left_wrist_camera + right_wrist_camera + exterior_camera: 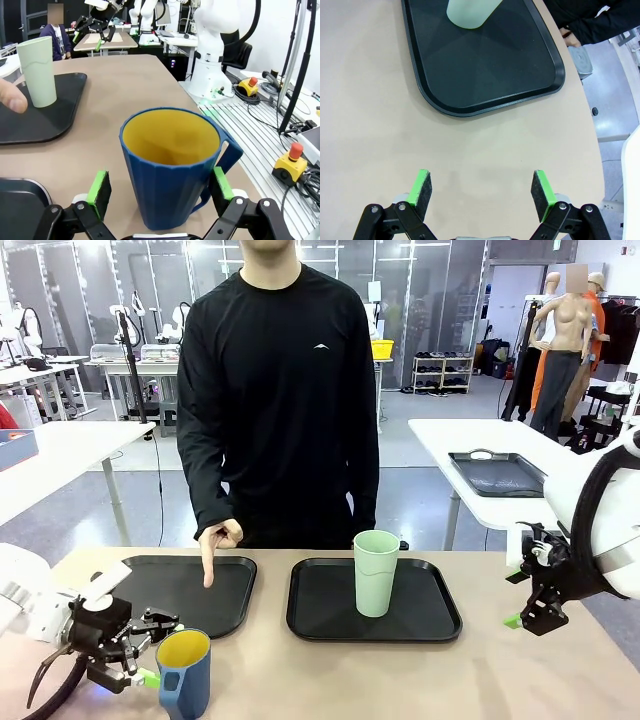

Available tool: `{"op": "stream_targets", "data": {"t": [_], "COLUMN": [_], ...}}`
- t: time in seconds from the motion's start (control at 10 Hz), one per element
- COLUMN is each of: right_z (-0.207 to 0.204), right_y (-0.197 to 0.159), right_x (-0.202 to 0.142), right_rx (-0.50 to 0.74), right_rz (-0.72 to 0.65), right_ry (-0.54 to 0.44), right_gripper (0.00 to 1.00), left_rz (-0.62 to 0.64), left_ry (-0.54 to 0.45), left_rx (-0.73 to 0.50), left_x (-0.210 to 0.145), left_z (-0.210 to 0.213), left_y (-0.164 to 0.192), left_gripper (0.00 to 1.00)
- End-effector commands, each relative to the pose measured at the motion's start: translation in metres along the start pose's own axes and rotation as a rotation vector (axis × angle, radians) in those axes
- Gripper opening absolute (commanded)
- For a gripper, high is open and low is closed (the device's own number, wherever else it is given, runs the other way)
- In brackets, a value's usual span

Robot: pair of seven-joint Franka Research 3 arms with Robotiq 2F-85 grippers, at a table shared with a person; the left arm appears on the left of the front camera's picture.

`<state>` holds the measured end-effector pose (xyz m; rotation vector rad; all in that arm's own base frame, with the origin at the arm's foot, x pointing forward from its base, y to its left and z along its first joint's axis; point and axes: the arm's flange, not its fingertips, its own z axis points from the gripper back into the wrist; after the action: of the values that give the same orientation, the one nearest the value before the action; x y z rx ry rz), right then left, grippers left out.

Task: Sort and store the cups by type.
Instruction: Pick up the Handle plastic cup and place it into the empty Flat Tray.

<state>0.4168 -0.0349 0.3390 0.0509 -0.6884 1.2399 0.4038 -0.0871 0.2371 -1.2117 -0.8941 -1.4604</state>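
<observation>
The dark blue mug (185, 672) with a yellow inside stands on the bare table near the front edge, in front of the left black tray (170, 590). My left gripper (155, 650) is open, its green pads (100, 192) on either side of the mug (170, 170), with the handle by the right pad. The pale mint-green tumbler (376, 572) stands upright on the right black tray (420, 615). My right gripper (520, 598) hangs open and holds nothing at the table's right side. In its wrist view, the right gripper (481, 187) is over bare tabletop short of the tray (485, 65) with the tumbler (470, 12).
A person in black stands at the far side, one hand (215, 540) pointing an index finger down at the left tray. That fingertip (12, 97) shows at the left wrist view's edge. Bare tabletop lies between the trays and the front edge.
</observation>
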Motion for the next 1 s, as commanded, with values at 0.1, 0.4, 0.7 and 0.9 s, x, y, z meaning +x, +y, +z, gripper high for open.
{"op": "stream_targets", "data": {"t": [0.1,0.4,0.7,0.9], "right_z": [-0.001,-0.001,-0.001,-0.001], "right_y": [0.0,0.0,0.0,0.0], "right_x": [0.0,0.0,0.0,0.0], "right_rx": [-0.013,-0.013,-0.013,-0.013], "right_rz": [-0.006,-0.006,-0.006,-0.006], "right_ry": [0.004,0.004,0.004,0.004], "right_gripper": [1.0,1.0,1.0,1.0], "left_rz": [0.009,0.003,-0.03,-0.038], "left_ry": [0.03,0.02,-0.018,-0.038], "left_rx": [-0.028,-0.058,-0.105,-0.107], "left_x": [-0.008,-0.015,-0.022,-0.022], "left_z": [-0.005,-0.011,-0.021,-0.027], "left_y": [0.008,0.004,0.002,0.007], "left_gripper": [1.0,1.0,1.0,1.0]}}
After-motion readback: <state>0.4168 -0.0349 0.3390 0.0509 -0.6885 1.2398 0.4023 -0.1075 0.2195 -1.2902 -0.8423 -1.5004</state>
